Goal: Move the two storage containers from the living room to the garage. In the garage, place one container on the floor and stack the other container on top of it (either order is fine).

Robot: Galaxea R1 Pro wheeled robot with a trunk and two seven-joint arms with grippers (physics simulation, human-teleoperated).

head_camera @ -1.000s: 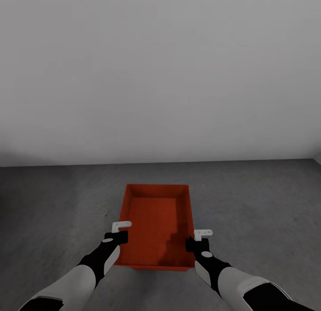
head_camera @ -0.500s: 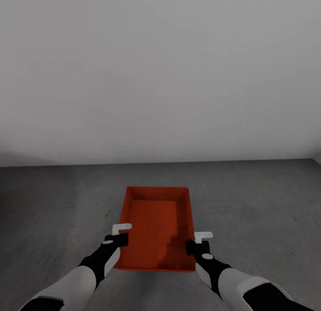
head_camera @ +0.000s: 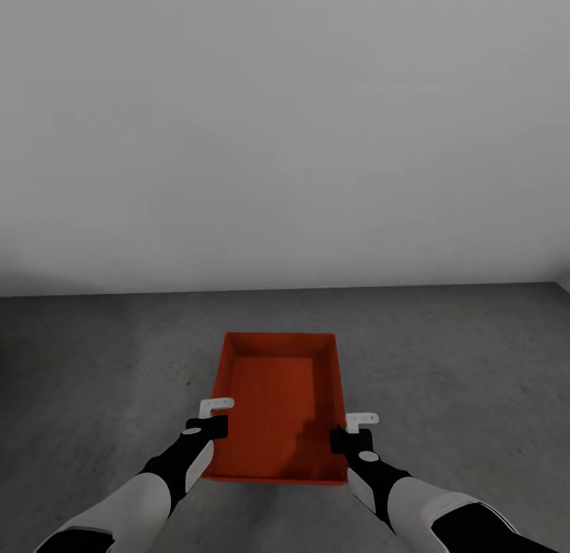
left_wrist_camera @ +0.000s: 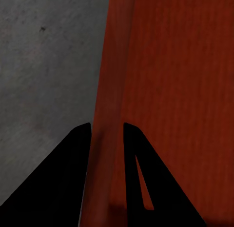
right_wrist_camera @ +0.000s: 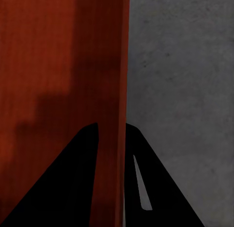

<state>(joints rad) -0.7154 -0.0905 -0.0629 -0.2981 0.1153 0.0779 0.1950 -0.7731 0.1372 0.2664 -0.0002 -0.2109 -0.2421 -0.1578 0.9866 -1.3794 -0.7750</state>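
So the robot's parked in the garage facing a plain grey-white wall point(head_camera: 285, 125), with one storage container point(head_camera: 277, 402) held out in front of it over the floor point(head_camera: 95, 355), which is that dark grey speckled concrete. The bin is orange-red, open on top, long axis pointing away from the robot toward the wall, and its inside is bare with a ribbed-looking bottom. Both arms are on it, one per long side. The left end effector point(head_camera: 212, 417) is at the left wall near the robot's end of the bin, and from the left wrist camera you can see the two dark fingers point(left_wrist_camera: 73, 168) sitting either side of the thin red wall, one outside over the concrete and one inside over the bin bottom, pinched down narrow onto it. The right end effector point(head_camera: 351, 431) is the mirror of that on the right wall; the right wrist camera shows its fingers point(right_wrist_camera: 78, 173) straddling that wall the same way, clamped on it. There's a stepped shadow across the bin's inside near the right-hand grip. Can't honestly tell whether the container's bottom is touching the concrete or sitting just above it.
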